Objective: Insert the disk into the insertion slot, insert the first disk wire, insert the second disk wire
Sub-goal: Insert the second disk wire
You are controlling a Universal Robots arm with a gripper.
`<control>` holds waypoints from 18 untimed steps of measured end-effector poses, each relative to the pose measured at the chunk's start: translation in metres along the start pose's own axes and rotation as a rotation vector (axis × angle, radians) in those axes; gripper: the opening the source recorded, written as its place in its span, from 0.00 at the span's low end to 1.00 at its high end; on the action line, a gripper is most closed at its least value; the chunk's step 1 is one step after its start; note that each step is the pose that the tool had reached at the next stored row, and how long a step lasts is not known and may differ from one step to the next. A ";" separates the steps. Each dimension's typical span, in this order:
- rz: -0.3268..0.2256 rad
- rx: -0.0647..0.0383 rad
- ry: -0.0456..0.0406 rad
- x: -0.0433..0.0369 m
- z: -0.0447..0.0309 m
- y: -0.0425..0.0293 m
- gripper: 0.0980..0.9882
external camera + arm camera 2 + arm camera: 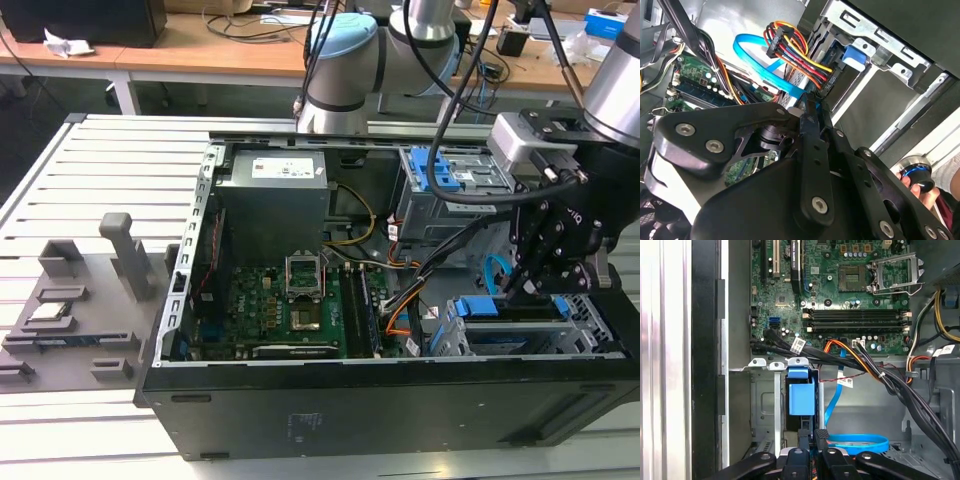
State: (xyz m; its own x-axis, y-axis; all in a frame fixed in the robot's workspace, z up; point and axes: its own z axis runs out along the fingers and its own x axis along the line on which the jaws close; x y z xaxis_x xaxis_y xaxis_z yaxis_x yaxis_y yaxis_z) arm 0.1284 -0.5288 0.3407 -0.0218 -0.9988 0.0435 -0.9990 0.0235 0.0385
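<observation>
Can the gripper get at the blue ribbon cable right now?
Probably yes. The gripper is already down beside the drive cage, and the blue ribbon cable loops in open space right next to its fingertips, with only the black cable bundle nearby.

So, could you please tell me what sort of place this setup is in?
Probably a robotics lab or workshop: an open computer case lies on a slatted metal table, wooden desks strewn with cables stand behind, and the gripper works at the disk.
</observation>
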 end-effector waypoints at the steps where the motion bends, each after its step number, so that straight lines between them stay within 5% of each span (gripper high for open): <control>1: 0.000 0.000 0.0001 0.0000 0.0011 -0.0002 0.07; 13: 0.000 0.000 -0.0012 -0.0004 0.0066 -0.0008 0.08; 14: 0.000 0.000 -0.0003 0.0000 0.0015 -0.0004 0.15; 16: 0.000 0.000 0.0002 -0.0025 -0.0310 0.0009 0.15; 17: 0.000 0.000 0.0001 -0.0027 -0.0455 0.0015 0.06; 18: 0.000 0.000 -0.0003 -0.0025 -0.0500 0.0016 0.01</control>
State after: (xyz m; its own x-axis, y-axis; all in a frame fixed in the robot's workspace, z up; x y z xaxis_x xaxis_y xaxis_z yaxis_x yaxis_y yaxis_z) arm 0.1288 -0.5241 0.3905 -0.0218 -0.9988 0.0432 -0.9990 0.0235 0.0385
